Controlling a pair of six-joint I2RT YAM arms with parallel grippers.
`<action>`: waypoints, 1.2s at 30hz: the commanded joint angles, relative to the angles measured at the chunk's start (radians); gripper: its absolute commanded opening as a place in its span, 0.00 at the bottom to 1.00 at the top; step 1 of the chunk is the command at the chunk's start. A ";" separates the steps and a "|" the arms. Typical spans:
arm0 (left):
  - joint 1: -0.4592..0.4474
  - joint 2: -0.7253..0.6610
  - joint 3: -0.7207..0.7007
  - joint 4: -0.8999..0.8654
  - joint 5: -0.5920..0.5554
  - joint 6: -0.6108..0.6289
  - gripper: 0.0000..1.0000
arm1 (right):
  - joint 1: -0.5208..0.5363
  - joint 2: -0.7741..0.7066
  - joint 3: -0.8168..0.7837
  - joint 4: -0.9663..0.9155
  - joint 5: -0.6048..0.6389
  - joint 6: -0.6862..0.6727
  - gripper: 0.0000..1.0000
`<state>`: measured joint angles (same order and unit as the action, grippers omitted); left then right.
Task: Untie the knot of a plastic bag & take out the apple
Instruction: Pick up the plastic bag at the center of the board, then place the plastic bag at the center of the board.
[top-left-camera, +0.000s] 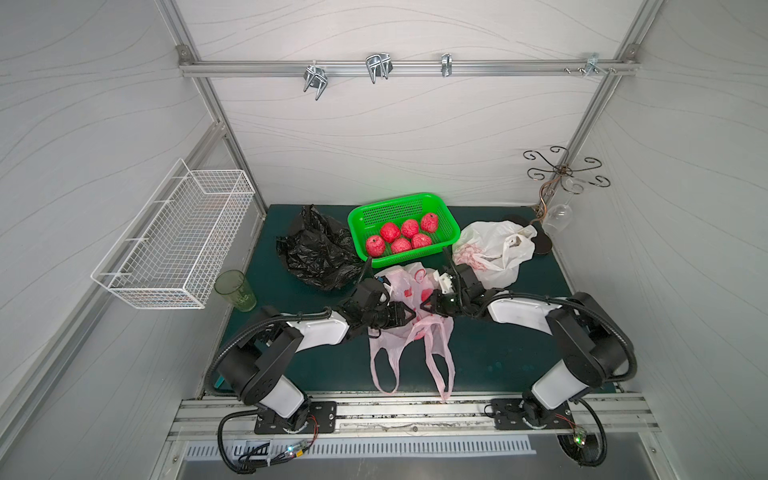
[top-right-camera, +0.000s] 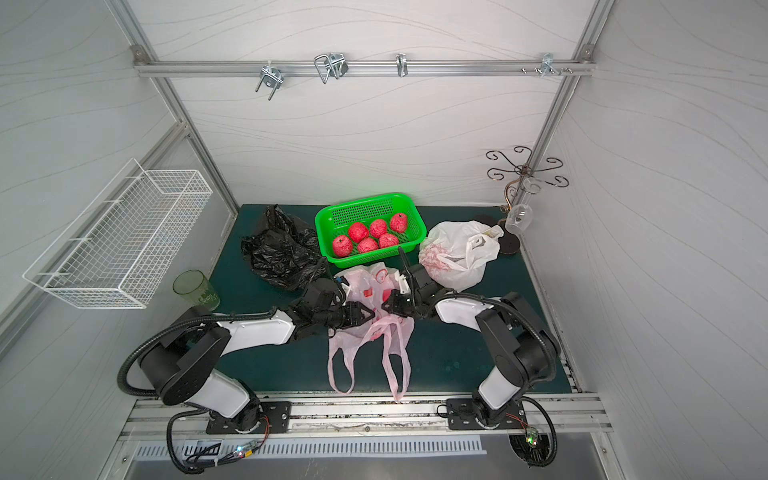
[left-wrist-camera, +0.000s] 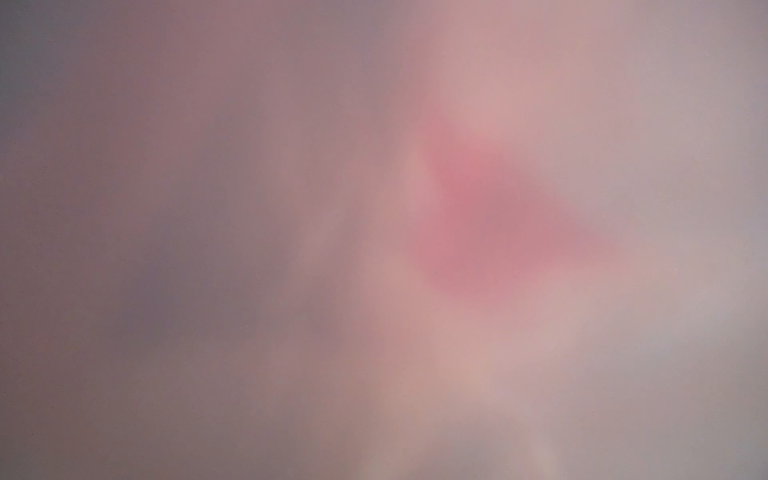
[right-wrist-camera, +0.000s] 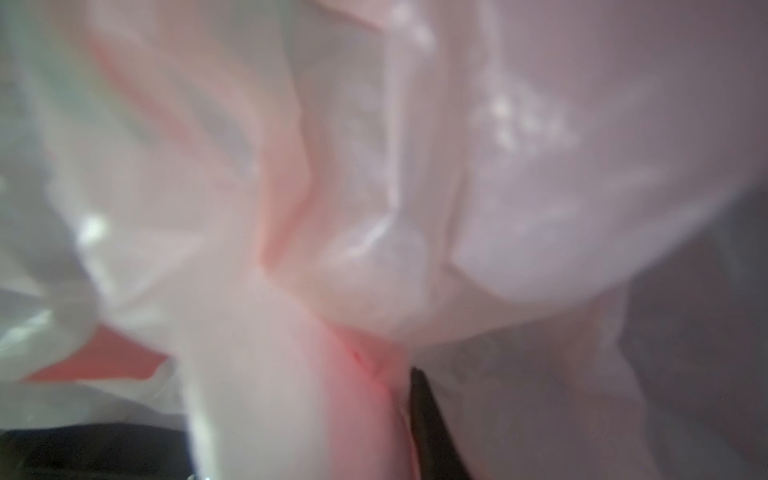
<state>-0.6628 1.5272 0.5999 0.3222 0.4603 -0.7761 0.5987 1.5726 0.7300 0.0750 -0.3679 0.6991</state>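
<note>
A thin pink plastic bag (top-left-camera: 405, 286) lies mid-mat, and its two handle loops (top-left-camera: 440, 365) trail towards the front edge. Something round and red, the apple (top-left-camera: 427, 295), shows through the film. My left gripper (top-left-camera: 413, 314) and right gripper (top-left-camera: 423, 307) meet tip to tip at the bag's gathered neck, and the right is closing on the film while the left is about half open. The knot is hidden between them. Blurred pink plastic (left-wrist-camera: 478, 216) fills the left wrist view. In the right wrist view, a dark finger (right-wrist-camera: 428, 415) presses against folded pink film (right-wrist-camera: 291, 249).
A green basket (top-left-camera: 390, 200) holding several red apples stands behind the bag. A crumpled black bag (top-left-camera: 316, 249) lies to its left and a white bag (top-left-camera: 494, 249) to its right. A green cup (top-left-camera: 235, 291) and a wire basket (top-left-camera: 174, 237) are at the left, a glass stand (top-left-camera: 557, 212) at the back right.
</note>
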 joint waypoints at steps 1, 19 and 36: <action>-0.005 -0.098 0.069 -0.088 -0.004 0.063 0.50 | -0.082 -0.168 -0.016 -0.122 0.047 -0.050 0.02; 0.000 -0.316 0.156 -0.381 -0.093 0.200 0.50 | -0.180 -1.061 0.162 -0.921 0.741 -0.223 0.00; -0.001 -0.386 0.101 -0.362 -0.071 0.159 0.50 | -0.182 -1.024 0.267 -1.133 1.433 0.056 0.03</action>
<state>-0.6640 1.1679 0.7040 -0.0639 0.3790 -0.6060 0.4202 0.5140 1.0191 -1.0691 0.9443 0.7197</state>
